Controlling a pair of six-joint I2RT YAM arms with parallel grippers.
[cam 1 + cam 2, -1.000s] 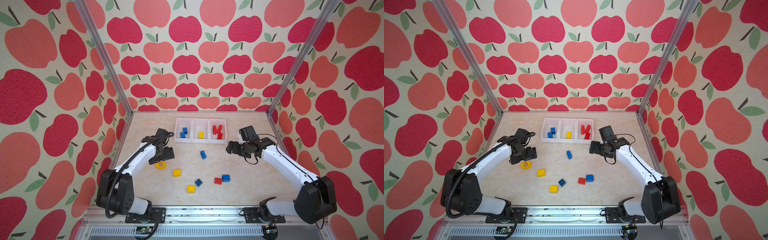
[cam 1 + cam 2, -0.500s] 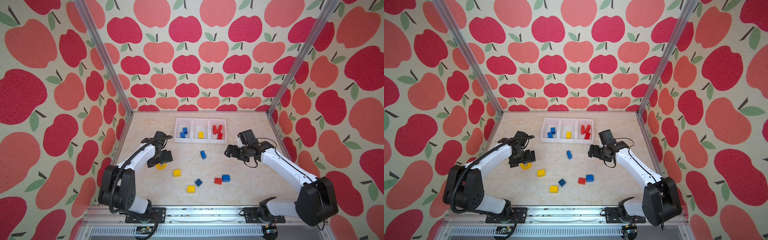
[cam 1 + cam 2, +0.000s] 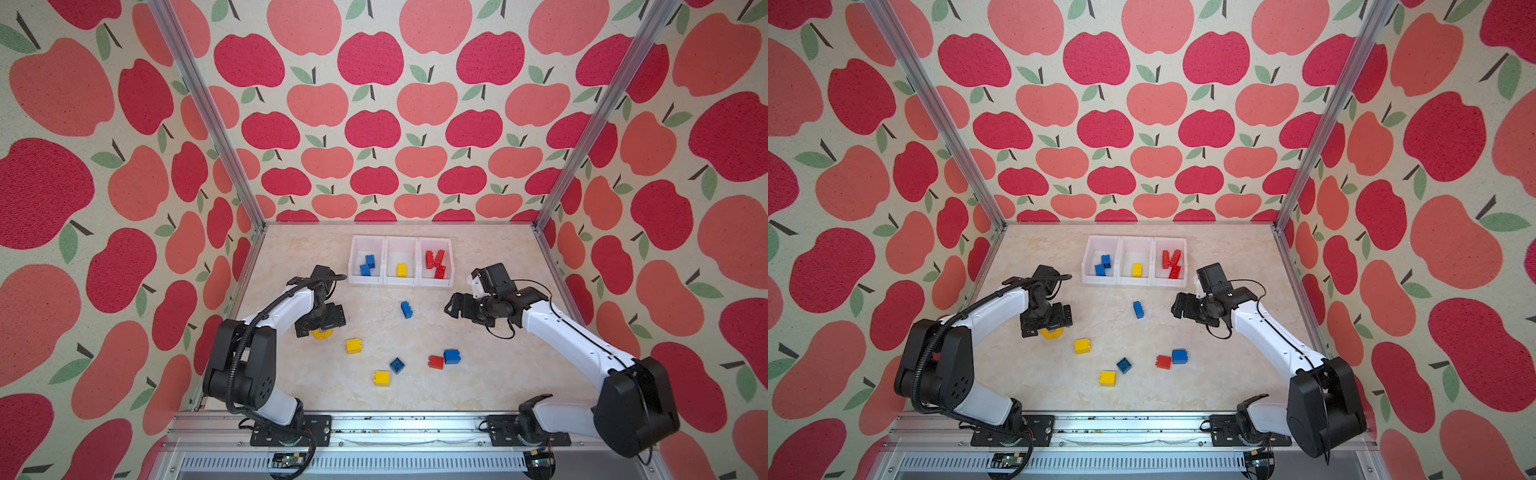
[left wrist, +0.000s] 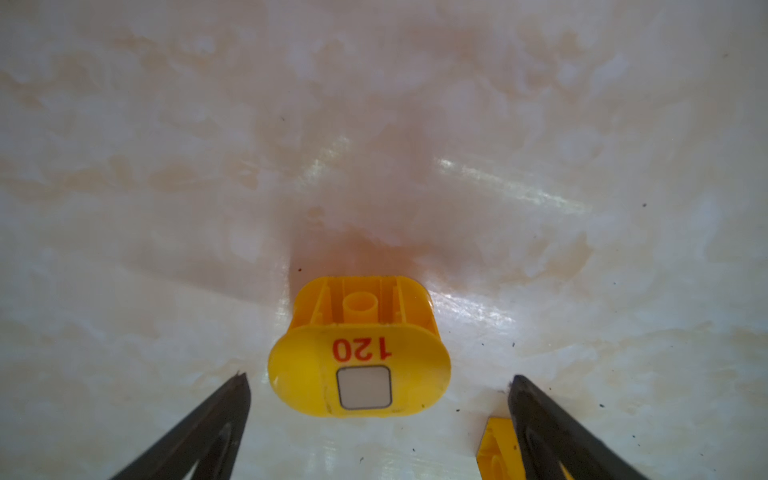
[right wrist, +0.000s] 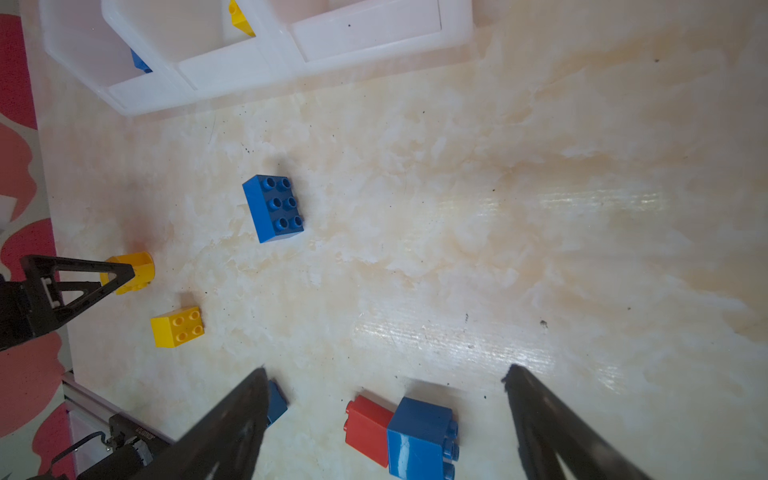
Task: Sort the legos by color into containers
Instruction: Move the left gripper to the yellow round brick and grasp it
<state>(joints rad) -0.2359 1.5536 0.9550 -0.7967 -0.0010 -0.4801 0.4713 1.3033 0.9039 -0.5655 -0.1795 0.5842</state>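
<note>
On the left of the table (image 3: pixel 498 374), the left gripper (image 4: pixel 378 379) hangs with jaws apart, the rounded yellow piece (image 4: pixel 359 353) between its fingers, untouched. Seven legos (image 3: pixel 406 309) lie loose: three yellow, three blue, one red. Behind them, three containers (image 3: pixel 401 282) hold two blue, one yellow and three red. The right gripper (image 5: pixel 385 372) hovers spread and empty, well apart from a red brick (image 5: pixel 368 428) that touches a blue brick (image 5: pixel 422 440).
</note>
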